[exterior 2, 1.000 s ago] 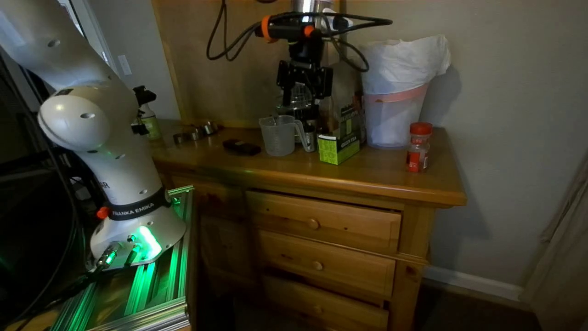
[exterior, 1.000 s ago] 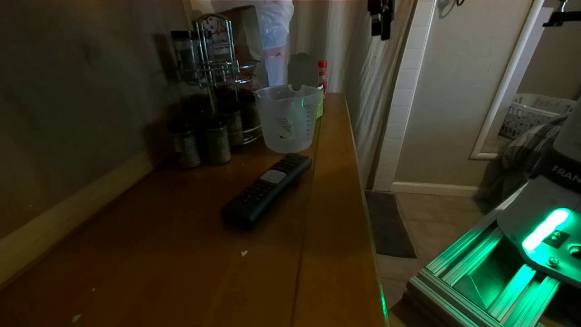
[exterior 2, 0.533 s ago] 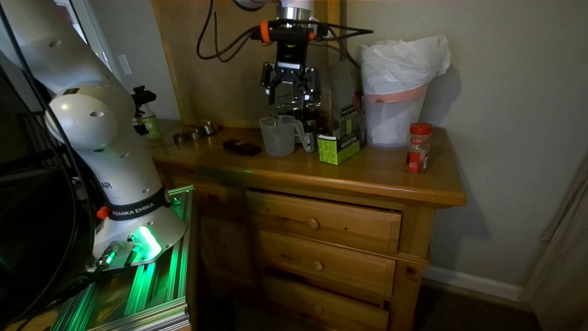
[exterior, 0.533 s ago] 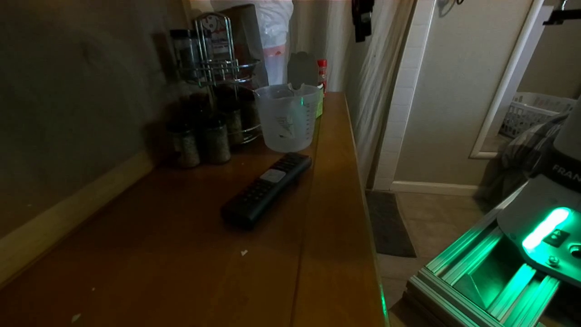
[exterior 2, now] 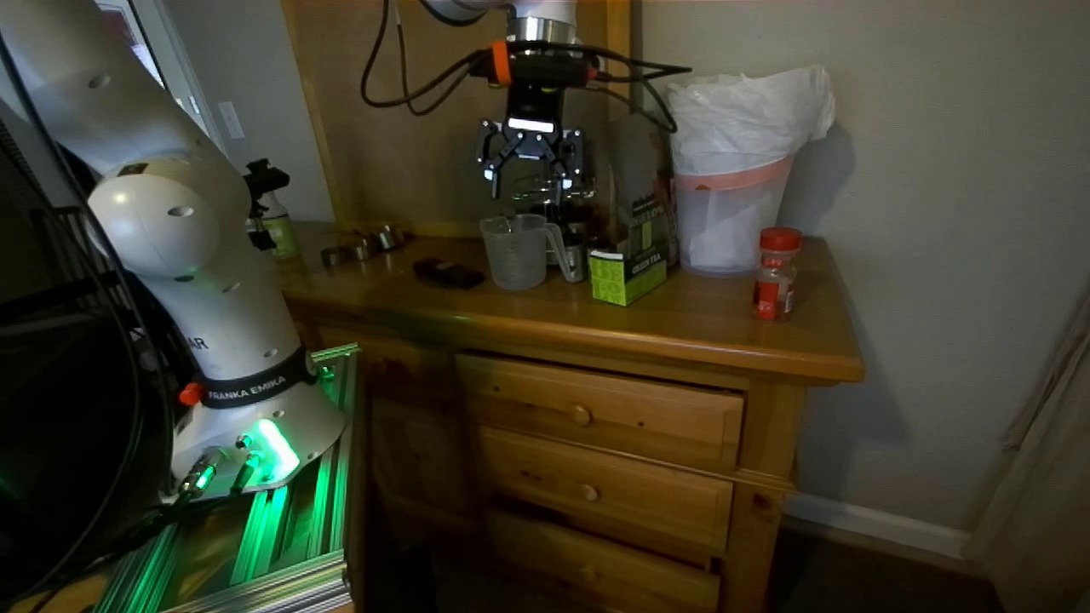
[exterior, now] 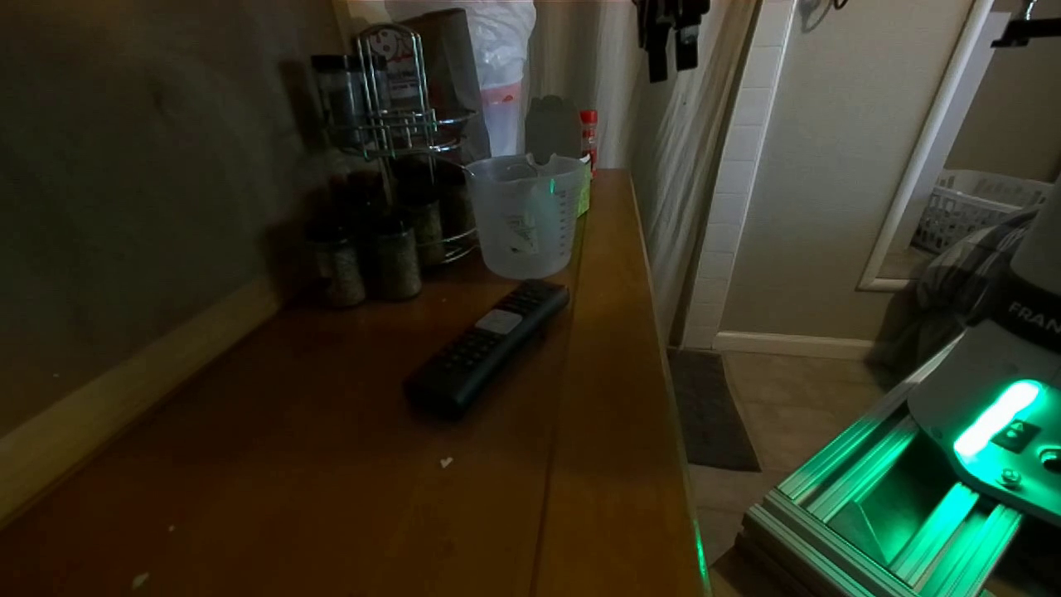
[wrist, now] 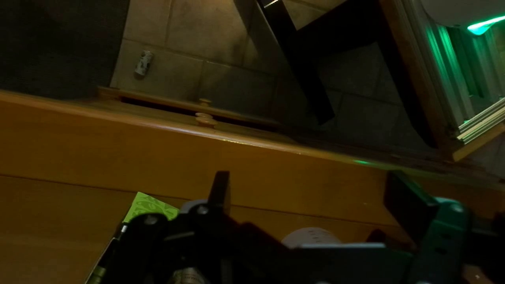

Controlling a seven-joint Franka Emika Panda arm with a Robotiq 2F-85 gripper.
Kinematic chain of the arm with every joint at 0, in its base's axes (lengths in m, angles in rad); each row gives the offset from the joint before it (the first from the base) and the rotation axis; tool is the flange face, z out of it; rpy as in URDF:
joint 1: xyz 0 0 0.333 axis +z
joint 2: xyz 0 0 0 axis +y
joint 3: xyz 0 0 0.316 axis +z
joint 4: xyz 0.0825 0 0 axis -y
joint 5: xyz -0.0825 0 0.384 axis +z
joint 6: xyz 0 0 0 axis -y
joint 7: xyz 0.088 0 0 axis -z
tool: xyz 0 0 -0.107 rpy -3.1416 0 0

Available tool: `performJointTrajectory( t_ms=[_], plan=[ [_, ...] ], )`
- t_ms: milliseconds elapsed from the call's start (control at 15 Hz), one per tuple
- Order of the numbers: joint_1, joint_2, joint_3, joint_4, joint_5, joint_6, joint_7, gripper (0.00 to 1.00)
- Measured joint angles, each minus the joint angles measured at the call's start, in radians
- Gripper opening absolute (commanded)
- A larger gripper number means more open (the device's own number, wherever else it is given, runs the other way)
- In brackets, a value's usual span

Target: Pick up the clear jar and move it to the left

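Observation:
The clear jar (exterior: 526, 220), a translucent measuring jug with graduation marks, stands upright on the wooden dresser top. In an exterior view the jar (exterior 2: 513, 260) has its handle on the side toward the green tea box. My gripper (exterior 2: 526, 191) points down above the jar, apart from it, with its fingers spread and nothing between them. The finger tips (exterior: 672, 68) also show at the top of an exterior view. In the wrist view the gripper (wrist: 309, 187) is wide open, and only the rim part of the jar (wrist: 311, 236) shows; the gripper body hides the rest.
A dark remote phone (exterior: 489, 348) lies beside the jar. A wire spice rack (exterior: 398, 133) with dark bottles stands behind it. A green tea box (exterior 2: 626, 277), a lined bin (exterior 2: 737, 191) and a red-capped bottle (exterior 2: 775, 277) stand on the dresser. Its front edge (exterior 2: 596, 328) is near.
In an exterior view my gripper has moved left and slightly down, over the jar, and the wrist has turned so both fingers show spread. The jar has not moved.

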Motion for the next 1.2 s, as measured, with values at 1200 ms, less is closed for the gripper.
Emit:
performJointTrajectory(
  t_ms=[1200],
  plan=[
    [0.102, 0.002, 0.028, -0.044, 0.013, 0.346, -0.585, 1.00]
  ],
)
